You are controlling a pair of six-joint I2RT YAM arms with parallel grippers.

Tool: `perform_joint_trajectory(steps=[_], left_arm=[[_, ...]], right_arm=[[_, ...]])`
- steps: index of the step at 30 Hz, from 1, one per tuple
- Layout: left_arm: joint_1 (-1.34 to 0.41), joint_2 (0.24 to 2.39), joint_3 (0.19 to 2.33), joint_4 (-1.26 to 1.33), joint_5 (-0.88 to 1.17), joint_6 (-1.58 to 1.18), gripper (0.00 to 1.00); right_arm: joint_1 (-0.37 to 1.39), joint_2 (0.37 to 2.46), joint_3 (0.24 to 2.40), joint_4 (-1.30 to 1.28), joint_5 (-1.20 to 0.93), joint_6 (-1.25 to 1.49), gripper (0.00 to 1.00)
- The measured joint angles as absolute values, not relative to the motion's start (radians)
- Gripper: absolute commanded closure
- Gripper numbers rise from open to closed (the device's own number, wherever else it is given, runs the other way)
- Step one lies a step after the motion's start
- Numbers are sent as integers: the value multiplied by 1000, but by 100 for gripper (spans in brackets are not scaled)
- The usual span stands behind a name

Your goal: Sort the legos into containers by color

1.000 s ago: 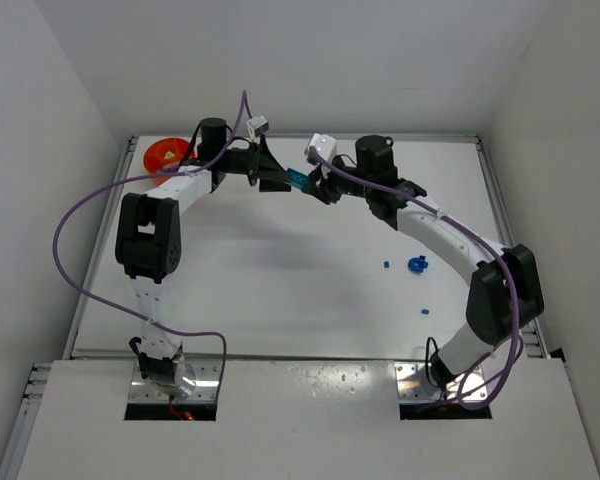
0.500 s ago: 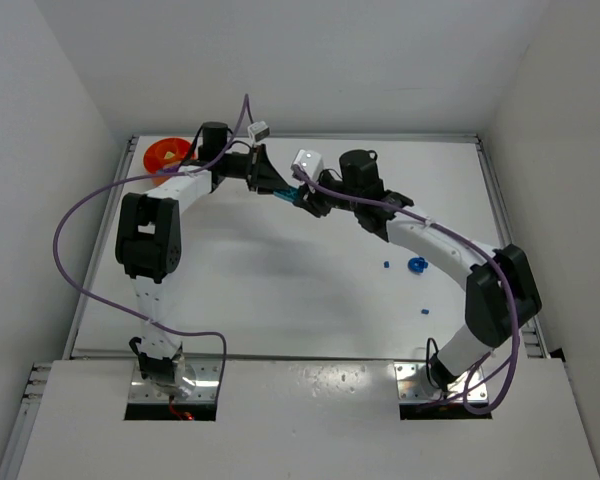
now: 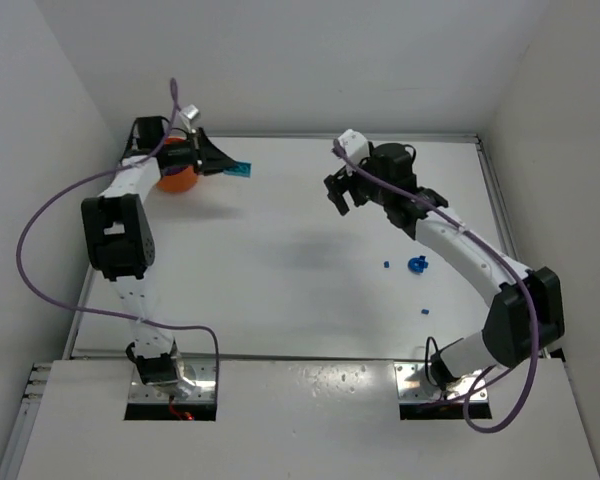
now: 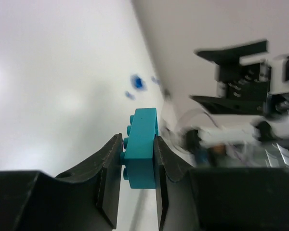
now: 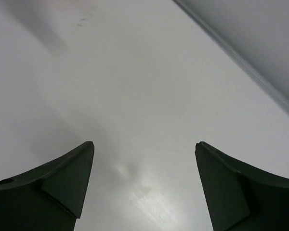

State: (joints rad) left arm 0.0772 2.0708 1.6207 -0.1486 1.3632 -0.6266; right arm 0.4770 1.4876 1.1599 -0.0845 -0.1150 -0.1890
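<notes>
My left gripper (image 4: 137,178) clamps a teal brick (image 4: 142,144) near the orange bowl (image 3: 175,180) at the far-left corner, my right gripper (image 5: 143,147) gapes wide and empty, and I see blue legos (image 3: 416,265) unsorted near the right edge.

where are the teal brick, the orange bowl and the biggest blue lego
teal brick (image 4: 142,149), left wrist view, middle of its visible face
orange bowl (image 3: 177,183), top external view, its visible outer wall
biggest blue lego (image 3: 416,265), top external view, its centre
</notes>
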Motion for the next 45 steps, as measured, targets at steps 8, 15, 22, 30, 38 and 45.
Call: perform_joint_trajectory(steps=[8,15,22,30,38,45], left_arm=[[143,2025,1987,-573,629,-170,100],[212,2070,2146,-690,150,-112,98],[339,2123,2185,-731,-55,-85,91],[334,2212,2216,-747,-17,-82,91],[314,2264,2219,-748,51,-87,90],[308,2292,2245,-743,102,-93,88]], right_arm=[[287,1483,1162,-267,-154,41,10],[179,1642,1307,-456,-200,100,9],[109,1787,1506,-639,-315,72,9],[89,1792,1518,-678,-416,84,7],[78,1792,1515,-681,-446,98,7],[74,1792,1501,-678,-450,100,6]])
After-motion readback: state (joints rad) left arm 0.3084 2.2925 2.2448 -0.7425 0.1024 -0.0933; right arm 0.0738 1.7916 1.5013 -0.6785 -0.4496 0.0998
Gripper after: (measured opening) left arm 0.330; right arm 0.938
